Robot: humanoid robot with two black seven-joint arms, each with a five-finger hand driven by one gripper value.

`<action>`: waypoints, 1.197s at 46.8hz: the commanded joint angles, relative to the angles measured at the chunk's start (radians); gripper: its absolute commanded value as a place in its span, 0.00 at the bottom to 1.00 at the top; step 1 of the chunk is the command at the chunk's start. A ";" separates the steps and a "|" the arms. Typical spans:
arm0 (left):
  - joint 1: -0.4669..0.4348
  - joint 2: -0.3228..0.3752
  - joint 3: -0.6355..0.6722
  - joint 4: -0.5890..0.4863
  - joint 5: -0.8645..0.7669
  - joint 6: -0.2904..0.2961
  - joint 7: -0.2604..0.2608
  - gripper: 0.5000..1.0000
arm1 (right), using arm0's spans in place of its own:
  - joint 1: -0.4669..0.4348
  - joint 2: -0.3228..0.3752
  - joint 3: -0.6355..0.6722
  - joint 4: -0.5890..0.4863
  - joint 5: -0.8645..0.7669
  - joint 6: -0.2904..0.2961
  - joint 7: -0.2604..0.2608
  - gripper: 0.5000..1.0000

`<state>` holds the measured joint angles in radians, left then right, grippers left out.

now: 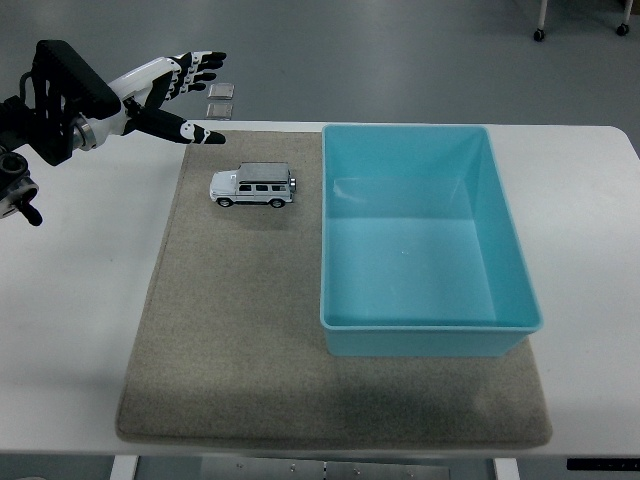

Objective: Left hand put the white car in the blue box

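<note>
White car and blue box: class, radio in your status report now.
Left hand open, holding nothing, far-left of mat. White car upright on mat, untouched. Blue box empty. Path clear.

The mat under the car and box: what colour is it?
Grey-beige mat, plain and unpatterned, seen in the head view.

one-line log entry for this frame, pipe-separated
left hand: open, raised over table's far-left, holds nothing | white car: on grey mat, not grasped | blue box: on mat, right of car | right hand: not in view
</note>
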<state>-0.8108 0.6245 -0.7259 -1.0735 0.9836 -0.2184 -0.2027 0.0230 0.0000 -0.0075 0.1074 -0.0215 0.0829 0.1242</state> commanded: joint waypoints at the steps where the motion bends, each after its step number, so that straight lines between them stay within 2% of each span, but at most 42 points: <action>1: -0.021 0.000 0.055 -0.002 0.033 0.002 0.005 0.99 | 0.000 0.000 0.000 0.000 0.000 0.000 0.000 0.87; 6: -0.060 -0.008 0.123 -0.002 0.163 0.011 0.011 0.98 | 0.000 0.000 0.000 0.000 0.000 0.000 0.000 0.87; 11: -0.062 -0.014 0.148 -0.003 0.299 0.036 0.012 0.98 | 0.000 0.000 0.000 0.000 0.000 0.000 0.000 0.87; 17: -0.062 -0.016 0.175 -0.025 0.414 0.039 0.016 0.97 | 0.000 0.000 0.000 0.000 0.000 0.000 0.000 0.87; 25: -0.068 -0.017 0.212 -0.028 0.452 0.040 0.048 0.95 | 0.000 0.000 0.000 0.000 0.000 0.000 0.000 0.87; 34: -0.073 -0.065 0.233 -0.014 0.510 0.083 0.062 0.95 | -0.002 0.000 0.000 0.000 0.000 0.000 0.000 0.87; 39: -0.077 -0.083 0.237 -0.014 0.512 0.088 0.095 0.93 | 0.000 0.000 0.000 0.000 0.000 0.000 0.000 0.87; 50: -0.090 -0.120 0.246 0.033 0.552 0.091 0.098 0.84 | 0.000 0.000 0.000 0.000 0.000 0.000 0.000 0.87; 56: -0.097 -0.137 0.246 0.049 0.581 0.106 0.098 0.83 | 0.000 0.000 0.000 0.000 0.000 0.000 0.000 0.87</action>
<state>-0.9043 0.4952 -0.4801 -1.0336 1.5541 -0.1172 -0.1042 0.0226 0.0000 -0.0074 0.1074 -0.0215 0.0829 0.1242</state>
